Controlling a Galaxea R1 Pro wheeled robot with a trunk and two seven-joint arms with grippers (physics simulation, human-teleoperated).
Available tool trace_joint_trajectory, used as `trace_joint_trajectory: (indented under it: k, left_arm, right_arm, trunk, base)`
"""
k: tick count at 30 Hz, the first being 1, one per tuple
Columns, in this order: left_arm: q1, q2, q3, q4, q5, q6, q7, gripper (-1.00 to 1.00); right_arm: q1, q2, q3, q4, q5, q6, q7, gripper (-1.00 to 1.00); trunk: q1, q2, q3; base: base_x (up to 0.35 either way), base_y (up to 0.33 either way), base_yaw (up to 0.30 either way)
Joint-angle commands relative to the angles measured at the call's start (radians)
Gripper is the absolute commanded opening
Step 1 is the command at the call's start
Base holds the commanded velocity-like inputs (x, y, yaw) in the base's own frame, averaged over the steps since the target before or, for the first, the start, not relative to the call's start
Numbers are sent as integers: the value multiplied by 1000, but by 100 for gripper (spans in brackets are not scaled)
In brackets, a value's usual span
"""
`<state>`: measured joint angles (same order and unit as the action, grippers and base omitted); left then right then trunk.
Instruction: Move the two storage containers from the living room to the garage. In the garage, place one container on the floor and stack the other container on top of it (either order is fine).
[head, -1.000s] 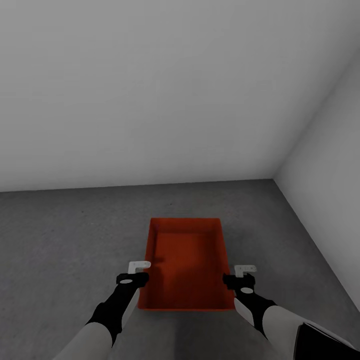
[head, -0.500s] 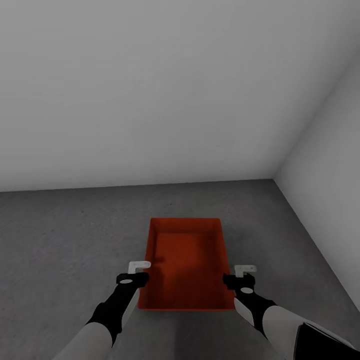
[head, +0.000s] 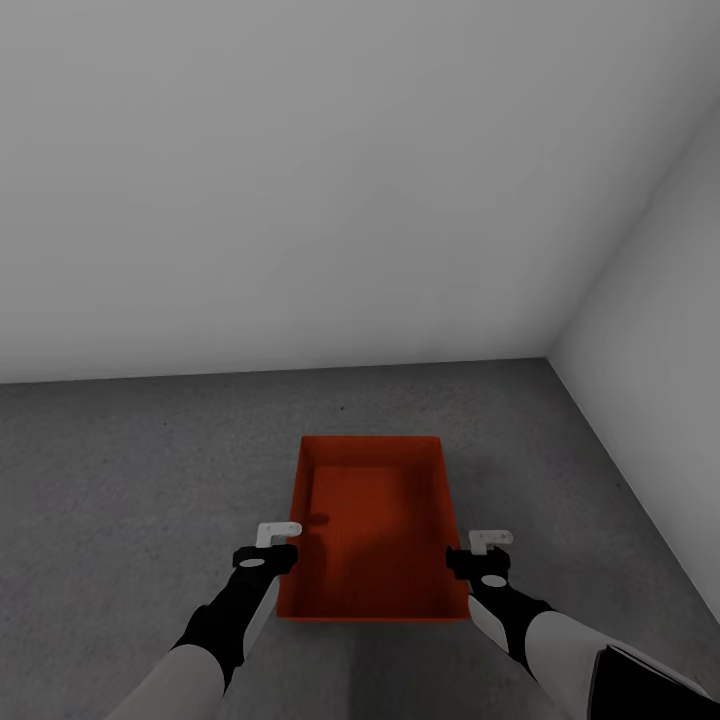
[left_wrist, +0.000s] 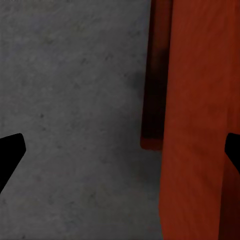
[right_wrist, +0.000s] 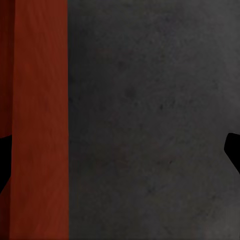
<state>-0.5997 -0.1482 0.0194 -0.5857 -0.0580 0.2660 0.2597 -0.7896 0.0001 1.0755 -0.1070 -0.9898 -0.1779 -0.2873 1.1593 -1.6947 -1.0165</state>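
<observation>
One orange-red storage container (head: 372, 530) sits on the dark grey concrete floor (head: 120, 470) of the garage, near the corner of two white walls. My left gripper (head: 281, 546) hangs at its left long wall and my right gripper (head: 479, 552) at its right long wall. In the left wrist view the left gripper (left_wrist: 120, 150) is open, and the container's wall (left_wrist: 200, 125) lies between the fingers, with a darker red strip (left_wrist: 152, 100) beside it. In the right wrist view the right gripper (right_wrist: 120, 150) is open, with the red wall (right_wrist: 40, 125) by one fingertip. A second container cannot be made out apart.
A plain white back wall (head: 300, 200) meets a white side wall (head: 660, 330) at the right, close beyond the container. Bare concrete spreads to the left and in front of the container.
</observation>
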Motion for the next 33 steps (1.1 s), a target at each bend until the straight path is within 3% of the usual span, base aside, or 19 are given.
trace_joint_trajectory:
  k: [1,9,33]
  left_arm:
    - [0,-1,2,-2,-6,6,1,100]
    - [0,-1,2,-2,-6,7,1,100]
    - [0,-1,2,1,0,16,0,100]
  right_arm:
    - [0,0,7,0,-10,-3,-4,100]
    - [-1,0,7,0,-10,-3,-5,100]
    - [-1,0,7,0,-11,-3,-4,100]
  trunk:
    - [0,0,-1]
    - [0,0,-1]
    - [-92,168,75]
  base:
    - [0,0,0]
    - [0,0,0]
    - [0,0,0]
